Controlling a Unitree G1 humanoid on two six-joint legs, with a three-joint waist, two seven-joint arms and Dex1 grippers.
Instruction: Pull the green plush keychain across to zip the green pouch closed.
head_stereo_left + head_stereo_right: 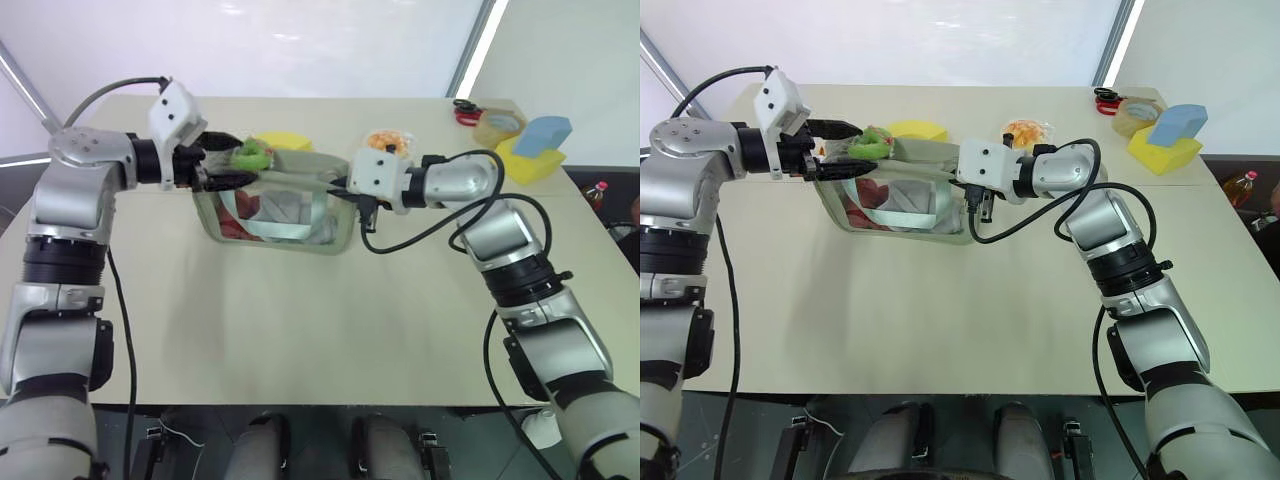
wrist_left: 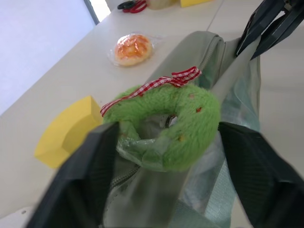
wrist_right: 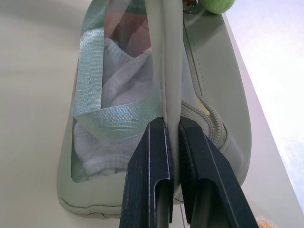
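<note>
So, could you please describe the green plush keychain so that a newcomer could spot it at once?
On the beige table, find the pale green pouch held up between the two grippers. At its top corner, between the open fingers of the left gripper, sits the green plush keychain: a fuzzy lime-green ring with a red-checked ribbon, unlike the smooth yellow sponge behind.

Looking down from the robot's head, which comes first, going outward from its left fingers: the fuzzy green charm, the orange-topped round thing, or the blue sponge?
1. The green plush keychain, right between the left gripper's open fingers.
2. The orange-topped round item, mid-table, beyond the green pouch.
3. The blue sponge, at the far right corner.
</note>
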